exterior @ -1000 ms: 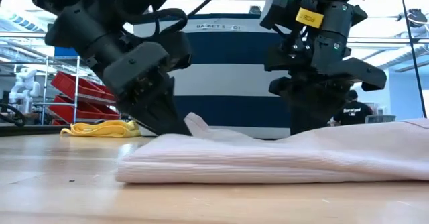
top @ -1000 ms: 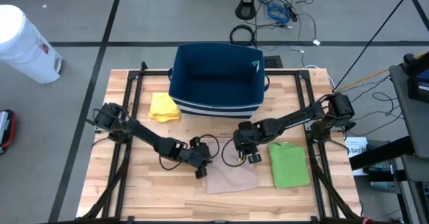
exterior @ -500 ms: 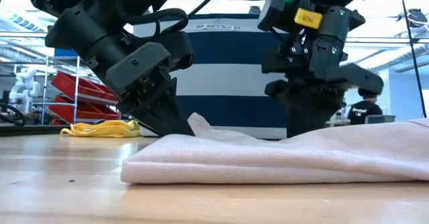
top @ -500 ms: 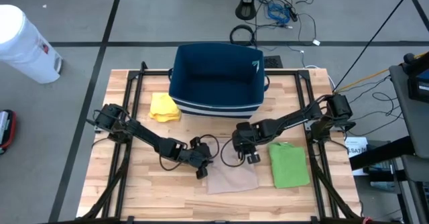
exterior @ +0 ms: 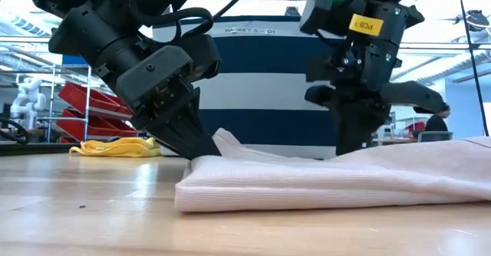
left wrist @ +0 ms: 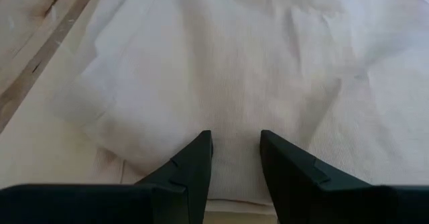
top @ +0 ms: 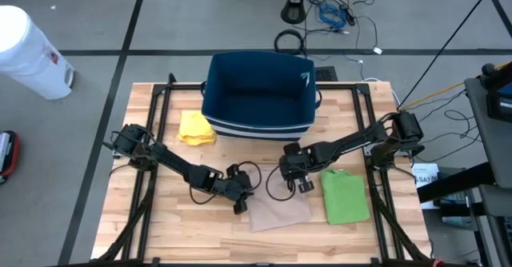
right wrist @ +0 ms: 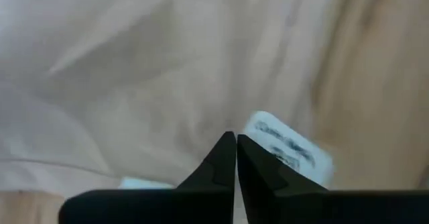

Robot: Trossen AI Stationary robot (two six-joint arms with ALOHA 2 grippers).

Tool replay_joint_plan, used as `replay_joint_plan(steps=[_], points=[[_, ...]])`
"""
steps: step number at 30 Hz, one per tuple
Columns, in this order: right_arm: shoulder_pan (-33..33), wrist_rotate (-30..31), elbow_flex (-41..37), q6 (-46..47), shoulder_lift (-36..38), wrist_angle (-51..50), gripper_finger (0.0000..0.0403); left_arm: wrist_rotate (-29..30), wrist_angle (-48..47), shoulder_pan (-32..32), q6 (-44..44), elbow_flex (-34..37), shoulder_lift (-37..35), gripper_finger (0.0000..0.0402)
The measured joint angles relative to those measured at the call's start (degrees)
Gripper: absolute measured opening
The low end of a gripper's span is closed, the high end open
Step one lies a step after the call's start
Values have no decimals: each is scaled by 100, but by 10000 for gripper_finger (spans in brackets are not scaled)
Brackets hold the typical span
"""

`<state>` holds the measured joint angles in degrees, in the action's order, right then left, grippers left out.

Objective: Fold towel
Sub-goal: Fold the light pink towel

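Observation:
A pale beige towel (top: pixel 280 211) lies folded in layers on the wooden table (top: pixel 160 227), near its front edge. My left gripper (top: pixel 240 201) slants down at the towel's far left corner and is part open on the cloth. My right gripper (top: pixel 305 187) points down at the towel's far right corner, beside a white tag (right wrist: pixel 285 150), with its fingers shut. In the low view the towel (exterior: pixel 322 183) rests flat, with a small hump (exterior: pixel 226 141) beside my left gripper (exterior: pixel 196 147). My left gripper rests at the towel's far left corner with nothing pinched between its two fingers, which stay a little apart. They slant down from the table's left. The towel lies on the table. My right gripper is shut on the towel's far right edge (right wrist: pixel 224 120), next to the tag. Its fingers come from above, pointing down. The fingers hide the place of contact; one layer or several, I cannot tell. The cloth still lies on the table.
A blue and white basket (top: pixel 258 97) stands behind the towel. A yellow cloth (top: pixel 196 128) lies at its left, and a folded green towel (top: pixel 346 197) lies to the right of the beige one. Black rails (top: pixel 152 139) run along the table.
My right gripper has shut at the towel's far right corner and rolled a little about its own axis. The towel's near left edge has slid toward the table's right edge, while the hump at my left gripper has stayed where it was.

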<state>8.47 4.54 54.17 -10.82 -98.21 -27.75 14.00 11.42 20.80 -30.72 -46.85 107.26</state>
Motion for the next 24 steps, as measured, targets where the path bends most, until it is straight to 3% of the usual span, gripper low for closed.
replay_joint_plan(steps=[9,15,24], points=[[-68,340,2,-169,212,-85,1,-3,0,-2,-2,2,2,137],[-13,172,4,25,247,-165,10,-4,0,0,-8,4,4,137],[733,-802,13,1128,1004,-371,108,-2,-1,0,118,4,-25,137]])
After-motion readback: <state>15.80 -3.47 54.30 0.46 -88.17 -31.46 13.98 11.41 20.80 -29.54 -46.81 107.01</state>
